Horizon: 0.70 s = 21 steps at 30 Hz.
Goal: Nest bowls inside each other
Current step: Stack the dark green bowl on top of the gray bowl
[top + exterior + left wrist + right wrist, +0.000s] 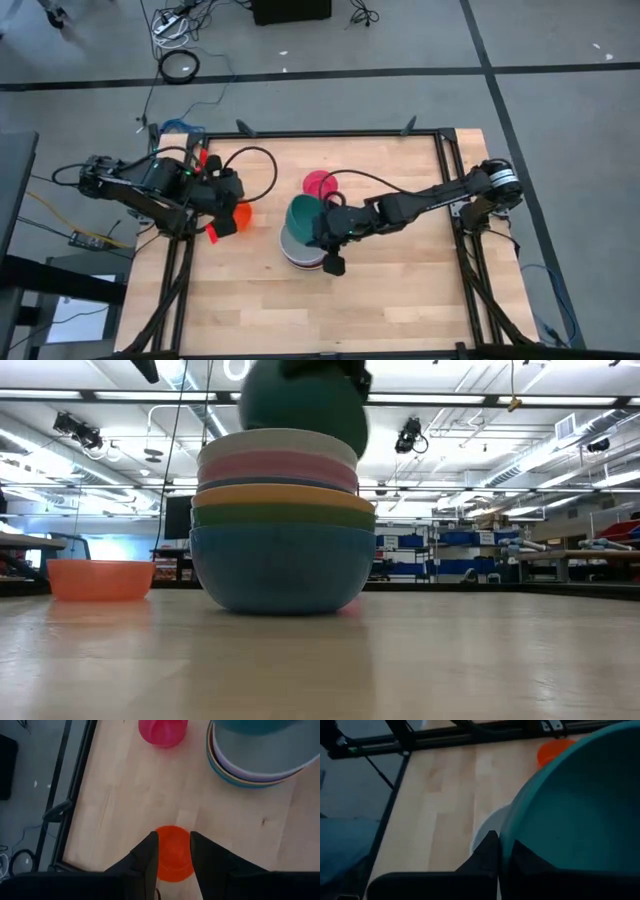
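A stack of nested bowls (280, 520) stands mid-table: blue at the bottom, then green, orange, mauve and pink, with white (487, 827) on top. My right gripper (322, 225) is shut on a teal bowl (302, 213), held tilted over the stack's far side. A small orange bowl (100, 578) sits upright on its base at the table's left. My left gripper (172, 852) hangs open above it, and the bowl shows in the gap between the fingers without touching them. A pink bowl (320, 183) stands on the table beyond the stack. My right gripper pinches the teal bowl's rim (506, 837), one finger outside the wall (487, 852) and one inside the hollow (530, 857). The fingers come from the table's right, slanting down. The bowl is raised and tilted above the stack; I cannot tell whether it touches the white bowl.
A black metal frame (445, 170) runs along the table's far, left and right edges. Bare wood (330, 310) lies between the stack and the near edge. Cables trail over the floor beyond the far edge.
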Tool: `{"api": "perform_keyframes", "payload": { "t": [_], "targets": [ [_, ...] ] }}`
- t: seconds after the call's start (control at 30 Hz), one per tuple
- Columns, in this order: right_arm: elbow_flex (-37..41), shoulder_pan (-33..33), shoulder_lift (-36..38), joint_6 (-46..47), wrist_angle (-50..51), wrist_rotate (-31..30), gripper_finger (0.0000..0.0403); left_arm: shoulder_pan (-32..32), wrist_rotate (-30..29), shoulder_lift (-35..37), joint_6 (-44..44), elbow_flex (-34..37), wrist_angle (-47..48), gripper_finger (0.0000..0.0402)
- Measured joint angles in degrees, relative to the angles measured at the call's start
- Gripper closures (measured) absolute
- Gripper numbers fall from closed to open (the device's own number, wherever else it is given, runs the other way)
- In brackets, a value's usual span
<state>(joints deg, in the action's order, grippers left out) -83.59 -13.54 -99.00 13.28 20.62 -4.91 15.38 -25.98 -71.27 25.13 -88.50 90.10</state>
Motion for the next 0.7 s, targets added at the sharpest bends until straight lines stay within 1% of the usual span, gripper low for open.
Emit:
{"api": "perform_keyframes", "payload": {
  "t": [0.07,0.17,0.23,0.33,0.43,0.53,0.63,0.7],
  "targets": [
    [0.1,0.0,0.1,0.2,1.0,1.0,0.0383,0.0,0.0,0.6,0.0,1.3,-0.4,0.0282],
    [0.0,0.1,0.1,1.7,1.2,2.7,0.0352,0.1,0.0,1.6,0.7,4.8,-0.1,0.0282],
    [0.0,0.2,0.0,3.5,2.0,3.8,0.0326,0.1,0.5,2.4,1.4,8.4,-0.4,0.0282],
    [0.0,0.2,0.2,5.7,3.3,4.1,0.0289,0.1,3.0,3.5,3.5,15.0,-1.6,0.0282],
    [0.1,-0.1,0.9,6.7,3.7,3.9,0.0265,0.9,5.6,4.9,3.8,22.2,-7.4,0.0282],
    [0.1,-0.7,2.4,6.6,3.8,0.7,0.0256,2.3,7.2,5.8,3.8,28.6,-15.5,0.0282],
    [0.1,-1.5,4.3,4.9,3.8,-4.4,0.0257,3.2,7.2,5.8,4.0,33.2,-20.2,0.0282],
    [0.1,-1.9,5.1,3.5,2.2,-6.2,0.0261,3.4,7.2,5.8,4.5,35.3,-22.2,0.0282]
  ]
}}
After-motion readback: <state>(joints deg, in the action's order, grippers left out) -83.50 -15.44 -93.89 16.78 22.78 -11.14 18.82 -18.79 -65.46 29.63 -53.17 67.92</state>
